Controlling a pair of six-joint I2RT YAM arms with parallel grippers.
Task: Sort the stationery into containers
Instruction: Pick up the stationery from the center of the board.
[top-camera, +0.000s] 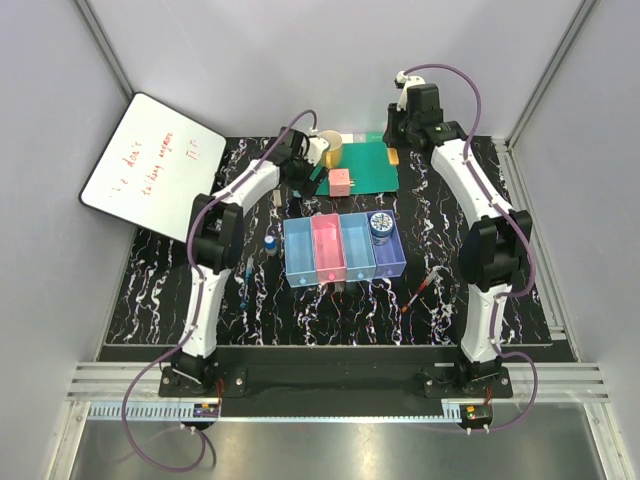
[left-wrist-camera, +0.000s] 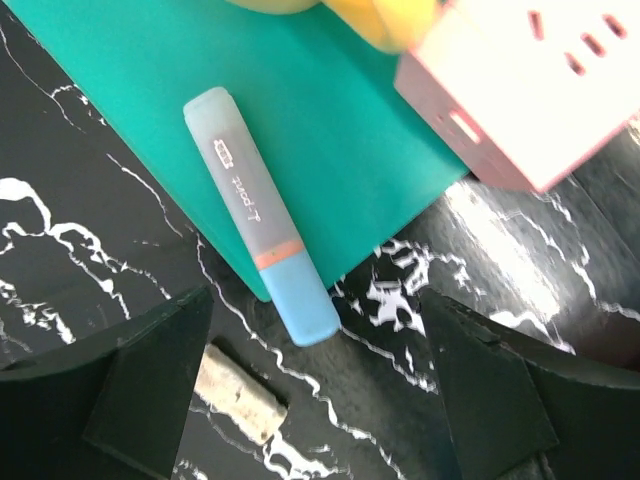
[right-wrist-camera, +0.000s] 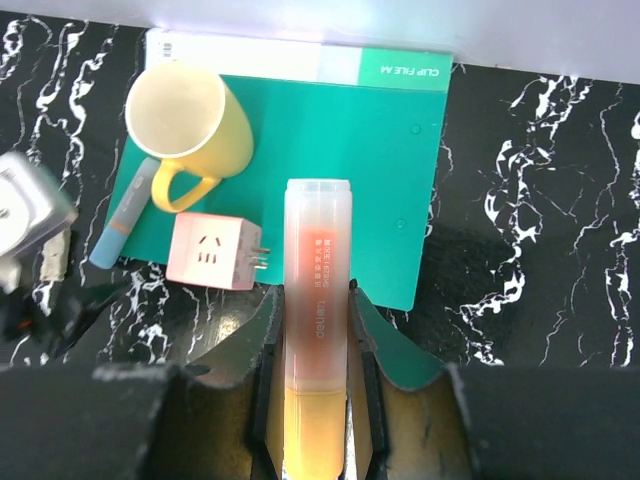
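A green clip-file folder (top-camera: 375, 170) is lying flat on the far middle of a black, white-veined table top (top-camera: 300, 310), which is spreading out past the folder on every side but the far one; a pale strip with printed lettering is running along the folder's far edge; a yellow cup (right-wrist-camera: 232, 140) is standing upright on the folder's far left part, its handle pointing towards the folder's near edge; a pink socket cube (right-wrist-camera: 207, 252) is sitting at the folder's near left corner, just beside that handle, its slotted face looking upward; a whiteboard (top-camera: 150, 165) with red handwriting is lying tilted well to the left of the folder.
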